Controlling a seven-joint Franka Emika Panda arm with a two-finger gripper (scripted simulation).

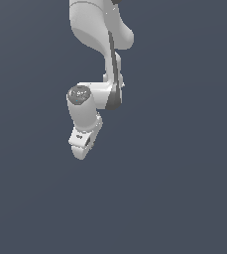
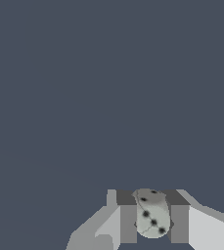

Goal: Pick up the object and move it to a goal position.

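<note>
The object [image 2: 152, 217], a pale grey rounded piece with dark spots, sits clamped between the gripper's [image 2: 153, 223] fingers [image 2: 128, 222], so carrying it to the goal likely calls for steady, unhurried motion.
</note>
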